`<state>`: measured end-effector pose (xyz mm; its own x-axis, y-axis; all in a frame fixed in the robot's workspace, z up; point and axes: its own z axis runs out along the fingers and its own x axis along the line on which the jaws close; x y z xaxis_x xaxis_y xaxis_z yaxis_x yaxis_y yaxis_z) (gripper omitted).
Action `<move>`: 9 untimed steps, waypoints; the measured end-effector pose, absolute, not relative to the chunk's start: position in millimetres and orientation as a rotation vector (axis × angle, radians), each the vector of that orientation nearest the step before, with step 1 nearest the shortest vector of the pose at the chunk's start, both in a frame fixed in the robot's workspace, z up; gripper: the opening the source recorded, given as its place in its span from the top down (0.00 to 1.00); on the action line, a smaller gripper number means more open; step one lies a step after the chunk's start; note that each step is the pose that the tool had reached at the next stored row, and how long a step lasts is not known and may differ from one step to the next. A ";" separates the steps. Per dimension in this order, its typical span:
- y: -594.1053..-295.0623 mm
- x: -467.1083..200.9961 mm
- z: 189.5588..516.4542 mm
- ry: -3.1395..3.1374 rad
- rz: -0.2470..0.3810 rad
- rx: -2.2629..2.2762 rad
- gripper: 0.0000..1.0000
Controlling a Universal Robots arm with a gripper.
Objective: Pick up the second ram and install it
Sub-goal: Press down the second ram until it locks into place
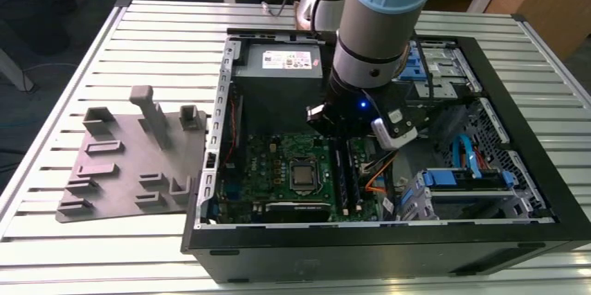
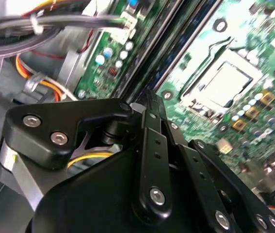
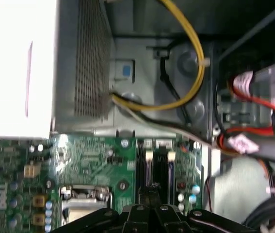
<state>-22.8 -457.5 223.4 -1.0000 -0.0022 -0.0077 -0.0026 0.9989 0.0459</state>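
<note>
Jaws pinched together over the second ram point(image 1: 340, 177), its long axis running past the processor point(image 1: 303, 174) toward the power supply point(image 1: 277, 84).

Gripper point(image 2: 149, 104) fingertips hidden behind its own linkage above the motherboard point(image 2: 234, 58), any ram between them unseen, wrist point(image 1: 369, 66) covering the slots' upper ends

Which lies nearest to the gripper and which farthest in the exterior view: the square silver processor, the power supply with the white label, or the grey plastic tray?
1. Processor, on the green board just below the gripper.
2. Power supply, at the case's far end.
3. Grey plastic tray, outside the case on the exterior view's left.
</note>
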 end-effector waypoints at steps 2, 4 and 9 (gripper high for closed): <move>-464.4 -23.3 223.3 3.133 0.069 -0.004 0.93; -470.8 -23.5 223.1 3.133 0.064 -0.004 0.93; -484.9 -23.7 222.7 3.134 0.029 -0.004 0.93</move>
